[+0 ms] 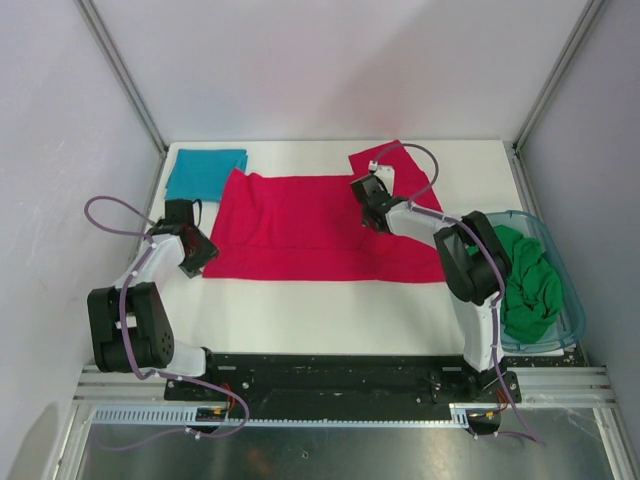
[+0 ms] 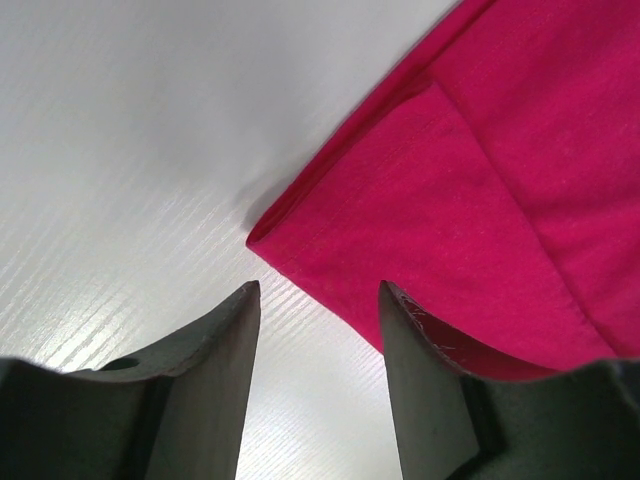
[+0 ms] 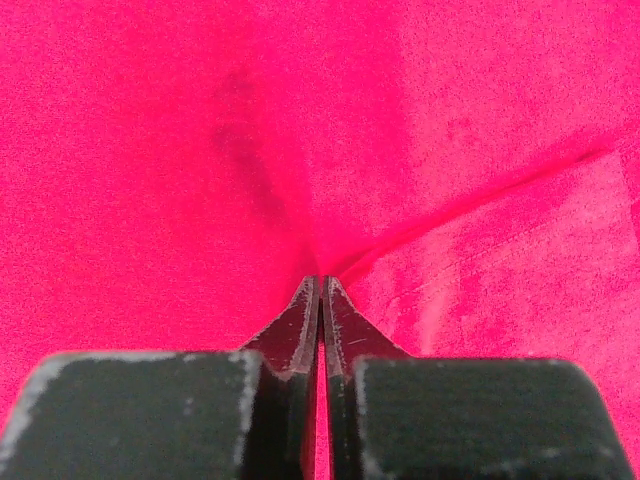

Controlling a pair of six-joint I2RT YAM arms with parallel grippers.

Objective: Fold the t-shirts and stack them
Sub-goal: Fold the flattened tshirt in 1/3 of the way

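Observation:
The crimson-red t-shirt [image 1: 310, 225] lies spread on the white table, one sleeve sticking out at the far right. My right gripper [image 1: 368, 205] is shut on a pinch of the red shirt [image 3: 200, 150] near its far right part; cloth puckers toward the tips and shows between them. My left gripper [image 1: 192, 247] is open and empty at the shirt's near left corner [image 2: 290, 225], with bare table between the fingers [image 2: 225, 340]. The teal-blue t-shirt [image 1: 205, 172] lies folded at the far left. The bright green t-shirt [image 1: 525, 280] lies crumpled in the tub.
A see-through blue-green plastic tub [image 1: 575, 300] stands at the right edge of the table. Metal frame posts and pale walls close in the back and both sides. The black arm bases sit along the near edge.

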